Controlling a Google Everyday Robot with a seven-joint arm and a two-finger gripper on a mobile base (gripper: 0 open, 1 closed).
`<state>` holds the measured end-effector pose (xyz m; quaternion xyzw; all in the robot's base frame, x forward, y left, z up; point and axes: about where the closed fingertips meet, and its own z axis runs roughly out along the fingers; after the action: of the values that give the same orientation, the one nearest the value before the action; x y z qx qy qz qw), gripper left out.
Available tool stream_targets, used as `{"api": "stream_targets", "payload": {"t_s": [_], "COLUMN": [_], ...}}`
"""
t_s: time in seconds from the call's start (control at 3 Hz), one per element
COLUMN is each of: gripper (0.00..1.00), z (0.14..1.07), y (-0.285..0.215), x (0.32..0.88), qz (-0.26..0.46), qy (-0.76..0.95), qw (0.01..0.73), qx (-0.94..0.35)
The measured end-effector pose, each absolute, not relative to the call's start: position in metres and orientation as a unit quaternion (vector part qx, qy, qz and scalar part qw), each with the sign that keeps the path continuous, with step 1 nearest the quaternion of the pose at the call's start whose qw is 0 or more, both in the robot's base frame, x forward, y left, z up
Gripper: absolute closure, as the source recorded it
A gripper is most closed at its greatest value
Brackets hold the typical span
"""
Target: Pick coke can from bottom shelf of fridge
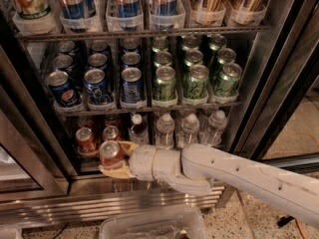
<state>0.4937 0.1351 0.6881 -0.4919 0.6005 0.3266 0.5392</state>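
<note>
Tool: the beige two-finger tool [118, 159] on the white jointed arm [239, 176] is clenched around the small red aluminium coke can with silver top [110, 154].
Coke can: upright at the front edge of the dark bottom shelf [85, 164], just in front of two other red cans [85, 139]; its label cannot be read.
Brands: the round Pepsi logo shows on the front-left blue can [63, 89]; the writing on the green cans [165, 83] is too blurred to read.
Partly hidden: the small clear water bottles [190, 128] stand behind the arm.
Cut off: the top row of tall cans [126, 1]; the clear plastic bin [149, 224] at the lower edge.
Fridge: a large display fridge with a stainless-steel base [124, 202].
</note>
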Motion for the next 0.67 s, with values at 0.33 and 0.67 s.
{"api": "stream_targets", "payload": {"t_s": [0.33,0.67], "gripper": [1.00,1.00], "z": [0.689,0.696], "y": [0.119,0.100], "x": [0.470,0.445], "qz": [0.345,0.345], "qy": [0.592,0.586], "qw": [0.525,0.531], "qx": [-0.505,-0.506]}}
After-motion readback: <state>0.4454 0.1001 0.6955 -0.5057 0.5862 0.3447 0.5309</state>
